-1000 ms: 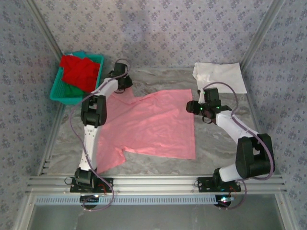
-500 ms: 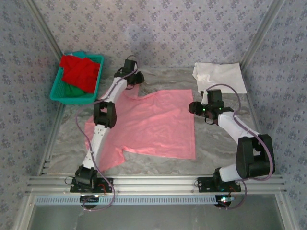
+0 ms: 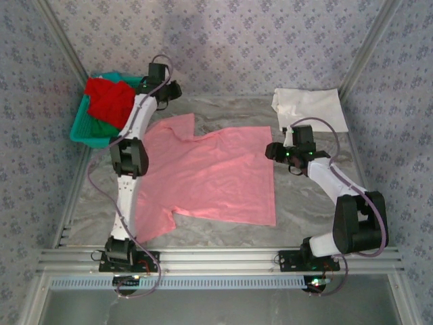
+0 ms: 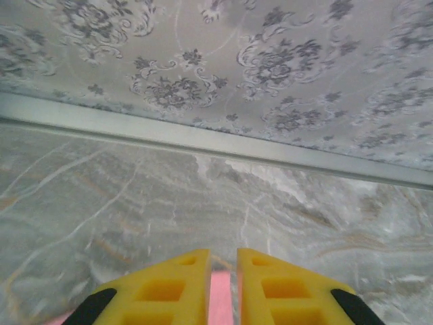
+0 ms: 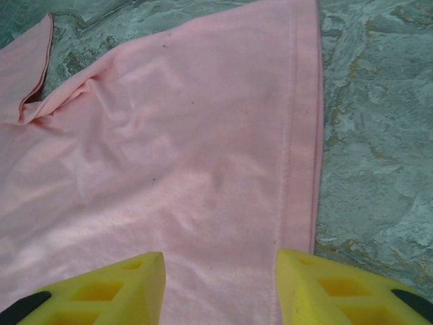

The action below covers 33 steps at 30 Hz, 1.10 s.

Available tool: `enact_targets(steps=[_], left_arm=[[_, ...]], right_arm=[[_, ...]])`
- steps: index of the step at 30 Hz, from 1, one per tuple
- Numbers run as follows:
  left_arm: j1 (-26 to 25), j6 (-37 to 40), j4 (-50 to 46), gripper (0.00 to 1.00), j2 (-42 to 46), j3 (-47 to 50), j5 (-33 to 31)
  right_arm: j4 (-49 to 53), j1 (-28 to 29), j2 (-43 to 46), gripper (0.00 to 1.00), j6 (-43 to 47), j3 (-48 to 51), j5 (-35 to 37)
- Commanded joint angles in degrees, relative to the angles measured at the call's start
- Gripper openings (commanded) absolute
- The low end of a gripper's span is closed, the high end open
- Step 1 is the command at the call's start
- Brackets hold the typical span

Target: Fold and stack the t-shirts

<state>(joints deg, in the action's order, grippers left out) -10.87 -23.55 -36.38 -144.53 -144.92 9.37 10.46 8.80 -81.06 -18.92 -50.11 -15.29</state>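
Change first, on the left: a swing of the left arm (image 3: 128, 156) off the pink t-shirt (image 3: 210, 172) and toward the far right corner of the teal basket (image 3: 80, 128). Left gripper (image 3: 169, 89) now raised beside that corner, not over the shirt as a second ago. Pressed nearly together, yellow fingers (image 4: 169, 284) with only a slit between them and a sliver of pink in it; impossible to tell whether any cloth is caught there. Beyond the fingertips, bare marbled surface (image 4: 101, 196) and patterned wall (image 4: 284, 61).

Also new: far sleeve (image 3: 172, 128) of the pink t-shirt laid out flat in plain sight, no longer under the arm.

In the basket, a crumpled red t-shirt (image 3: 108, 101) on top of a green t-shirt (image 3: 98, 127).

At mid-surface, the pink t-shirt spread open and flat, sleeves toward the left, hem (image 3: 272, 183) toward the right, near sleeve pointing at the arm bases. Smooth cloth, apart from one shallow crease by an opening in the right wrist view.

On the right, hardly any shift of the right arm (image 3: 331, 179). Right gripper (image 3: 270, 152) partly open just above the far part of the hem. Farther right, a white t-shirt (image 3: 311, 107) lying flat at the far corner of the surface, apart from the pink one.
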Motion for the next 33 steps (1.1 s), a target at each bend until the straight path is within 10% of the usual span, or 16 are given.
enact_targets(steps=[1, 7, 33], left_arm=[[-3.49, 3.58, -2.95, 0.13, 5.94, 11.5, -1.81], [-6.14, 4.59, -1.78, 0.02, 10.74, 22.61, -8.52], [-5.59, -0.96, -14.28, 0.0, -12.31, -4.08, -0.75]], right_arm=[[-0.17, 1.3, -1.27, 0.48, -1.0, -2.39, -0.11], [-0.26, 2.78, -2.52, 0.48, -1.21, -3.5, 0.08], [-3.5, 2.23, 0.42, 0.48, -2.35, 0.34, 1.36]])
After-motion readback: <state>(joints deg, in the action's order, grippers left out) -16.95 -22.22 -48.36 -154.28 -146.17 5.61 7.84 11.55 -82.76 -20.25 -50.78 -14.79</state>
